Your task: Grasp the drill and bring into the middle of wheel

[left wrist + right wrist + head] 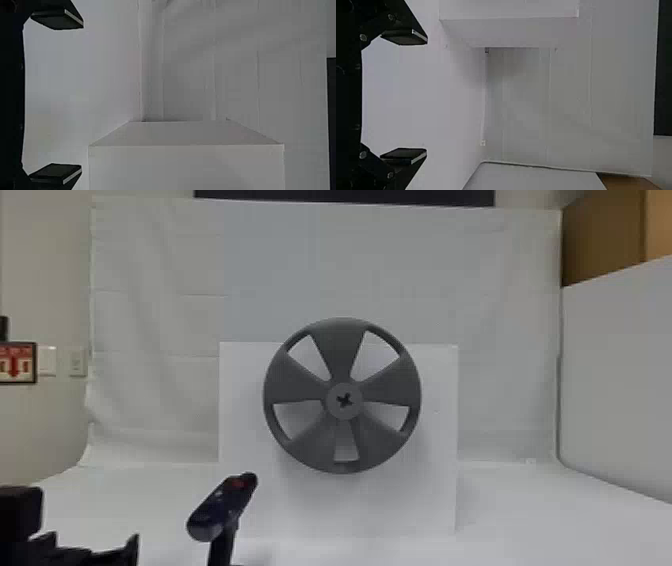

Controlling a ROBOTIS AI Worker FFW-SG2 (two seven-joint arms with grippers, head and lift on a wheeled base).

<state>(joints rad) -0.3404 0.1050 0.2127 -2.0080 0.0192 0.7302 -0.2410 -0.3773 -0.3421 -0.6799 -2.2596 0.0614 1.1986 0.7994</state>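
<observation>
Fingers, left gripper (93, 541): spread wide, released; head view, eight o'clock from the wheel (340, 345). Fingers, right gripper (427, 95): likewise parted, right wrist view. Drill (221, 506), one: dark, red-marked, handle downward; between seven and eight o'clock from the wheel, apart from it. Wheel, one: grey, five-spoked, before a white panel (242, 390).

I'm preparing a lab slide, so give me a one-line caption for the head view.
A drill stands in front of a grey five-spoked wheel, left of its centre.
</observation>
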